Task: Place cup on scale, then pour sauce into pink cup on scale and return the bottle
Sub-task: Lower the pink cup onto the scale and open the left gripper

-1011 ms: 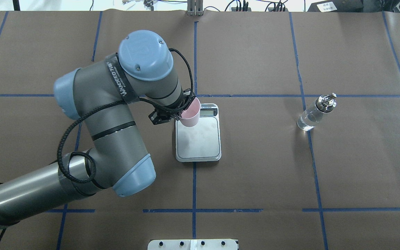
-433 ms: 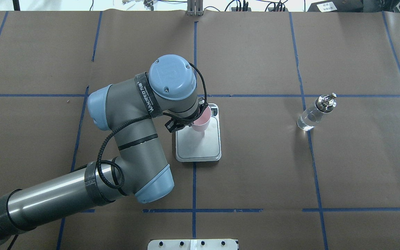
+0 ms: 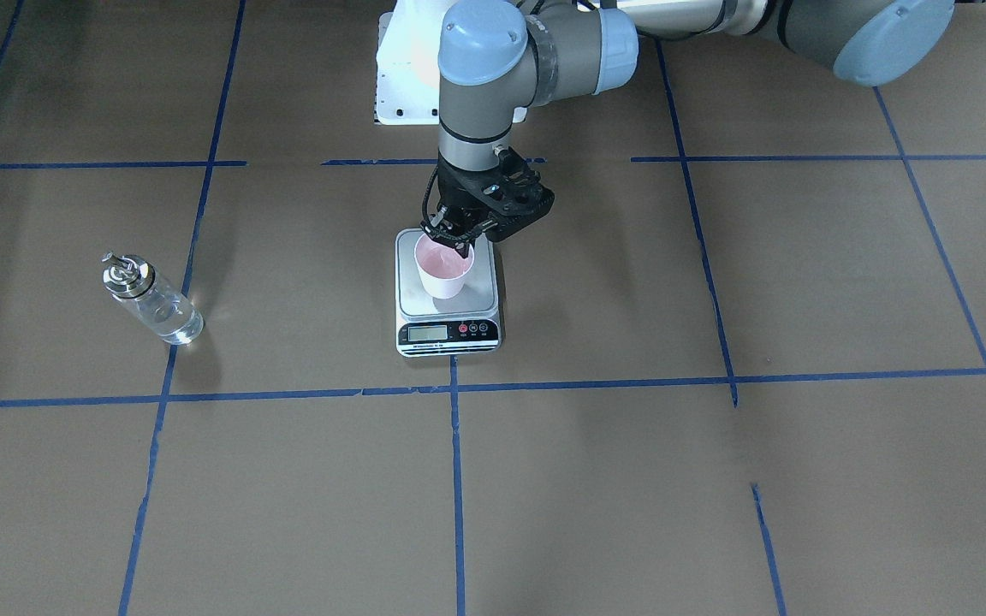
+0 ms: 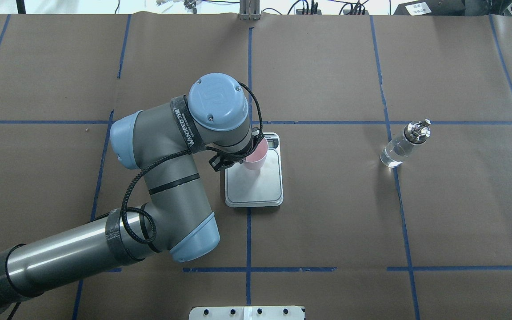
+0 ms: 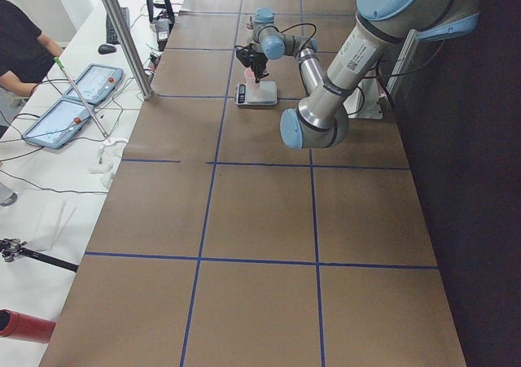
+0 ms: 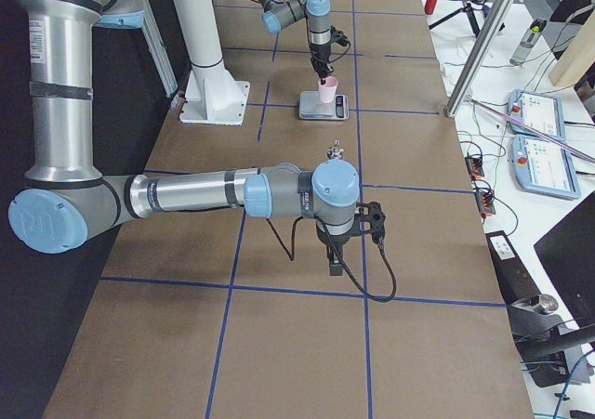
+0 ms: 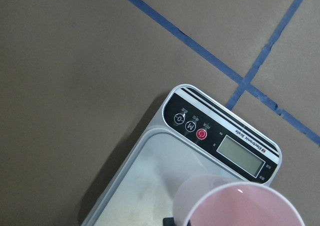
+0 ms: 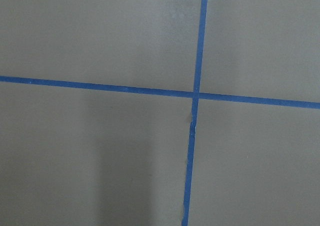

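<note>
One step of three was nearly done as the left tool (image 3: 455, 242) gripped the pink cup (image 3: 442, 274) by its rim over the scale (image 3: 448, 332), contact unclear, while the bottle (image 3: 155, 301) stood well apart on the surface (image 3: 630, 470), pouring and return left, the right tool (image 6: 331, 261) empty, whether open or closed impossible to judge.

Overhead, the left arm's blue-capped wrist (image 4: 217, 102) covers most of the left gripper (image 3: 456, 243) and the left side of the small pale pink tapered cup (image 4: 257, 158) — cut off too at the left wrist view's bottom edge — while mid-frame in the right-side view the clear glass bottle (image 6: 332, 147) shows only its silver cap, the right gripper (image 6: 332, 266) empty but too small to judge as open or closed.
</note>
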{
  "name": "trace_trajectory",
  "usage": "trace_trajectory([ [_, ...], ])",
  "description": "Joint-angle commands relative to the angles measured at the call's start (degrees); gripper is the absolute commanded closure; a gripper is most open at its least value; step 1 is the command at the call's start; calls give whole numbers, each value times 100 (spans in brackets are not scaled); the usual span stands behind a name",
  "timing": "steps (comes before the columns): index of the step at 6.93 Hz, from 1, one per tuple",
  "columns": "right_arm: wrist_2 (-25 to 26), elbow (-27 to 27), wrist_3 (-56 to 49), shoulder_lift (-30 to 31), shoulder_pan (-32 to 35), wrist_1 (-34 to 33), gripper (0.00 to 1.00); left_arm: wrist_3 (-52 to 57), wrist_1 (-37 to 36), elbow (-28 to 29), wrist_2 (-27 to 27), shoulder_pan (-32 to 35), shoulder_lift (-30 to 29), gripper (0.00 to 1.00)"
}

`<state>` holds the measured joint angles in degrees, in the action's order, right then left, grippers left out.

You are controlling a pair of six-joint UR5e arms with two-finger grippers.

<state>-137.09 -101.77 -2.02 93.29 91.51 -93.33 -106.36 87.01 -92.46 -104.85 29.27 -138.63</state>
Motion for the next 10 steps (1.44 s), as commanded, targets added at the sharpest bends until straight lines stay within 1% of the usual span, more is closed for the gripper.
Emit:
trace_trajectory([
  [1,-19,0,0,-13,-2,-1,0,54,1,-149,-10,0,195,100],
  [4,-28,8,0,-57,-2,-1,0,62,9,-203,-80,-18,178,100],
  [8,-46,8,0,-57,7,-10,0,63,-8,-159,-36,-176,178,99],
  [9,-54,8,0,-48,7,-10,0,63,-8,-141,-19,-176,187,48],
  [10,-55,8,0,-48,7,-10,0,63,-17,-176,-10,-176,205,0],
])
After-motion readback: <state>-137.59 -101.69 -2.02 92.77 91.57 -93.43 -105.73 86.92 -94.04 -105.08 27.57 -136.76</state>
